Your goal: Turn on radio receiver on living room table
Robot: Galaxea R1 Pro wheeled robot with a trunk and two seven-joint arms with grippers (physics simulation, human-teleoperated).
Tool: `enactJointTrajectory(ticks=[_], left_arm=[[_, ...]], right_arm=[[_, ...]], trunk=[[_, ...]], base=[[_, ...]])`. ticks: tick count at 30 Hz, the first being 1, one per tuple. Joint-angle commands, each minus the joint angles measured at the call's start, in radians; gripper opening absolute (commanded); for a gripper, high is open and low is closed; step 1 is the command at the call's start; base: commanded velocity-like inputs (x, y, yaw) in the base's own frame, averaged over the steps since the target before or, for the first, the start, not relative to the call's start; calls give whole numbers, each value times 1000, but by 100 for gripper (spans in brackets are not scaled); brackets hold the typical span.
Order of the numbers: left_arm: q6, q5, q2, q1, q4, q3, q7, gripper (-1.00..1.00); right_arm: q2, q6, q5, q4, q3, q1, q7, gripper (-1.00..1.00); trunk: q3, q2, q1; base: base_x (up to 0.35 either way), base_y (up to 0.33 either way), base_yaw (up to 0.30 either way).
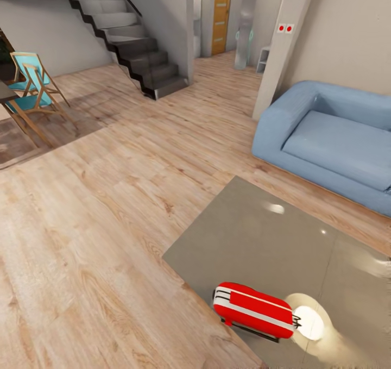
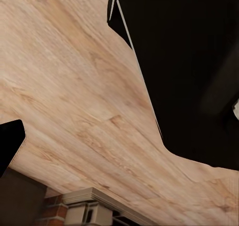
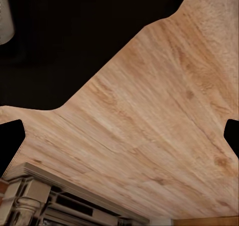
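The red radio receiver [image 1: 254,310], with white-silver bands and a thin dark handle, lies on its side near the front edge of the low grey-beige table [image 1: 255,238] in the head view. It rests in the lower middle of that view, beside a bright light reflection. The living room's wood plank floor [image 1: 98,238] surrounds the table. In the right wrist view my right gripper [image 3: 121,136] is open, its dark fingertips [image 3: 11,140] far apart over bare floor. My left gripper [image 2: 119,141] shows one dark fingertip [image 2: 10,142] at the frame's edge, set wide, over floor.
A blue sofa [image 1: 331,141] stands behind the table at the right. Grey stairs [image 1: 130,37] rise at the back. A wooden folding chair [image 1: 32,86] with turquoise fabric stands far left by a dark table edge. A pillar [image 1: 279,48] stands beside the sofa.
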Motion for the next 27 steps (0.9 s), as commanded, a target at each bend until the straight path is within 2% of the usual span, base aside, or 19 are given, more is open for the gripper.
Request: enactJointTrajectory(ticks=[1, 7, 20, 27], left_arm=[[0, 0, 0, 0, 0, 0, 0, 100], [0, 0, 0, 0, 0, 0, 0, 100], [0, 0, 0, 0, 0, 0, 0, 100], [0, 0, 0, 0, 0, 0, 0, 100]], right_arm=[[0, 0, 0, 0, 0, 0, 0, 100], [0, 0, 0, 0, 0, 0, 0, 100], [-1, 1, 0, 0, 0, 0, -1, 100], [2, 1, 0, 0, 0, 0, -3, 100]], trunk=[[0, 0, 0], [0, 0, 0], [0, 0, 0], [0, 0, 0]], base=[[0, 0, -215], [0, 0, -128], [0, 0, -14], [0, 0, -148]])
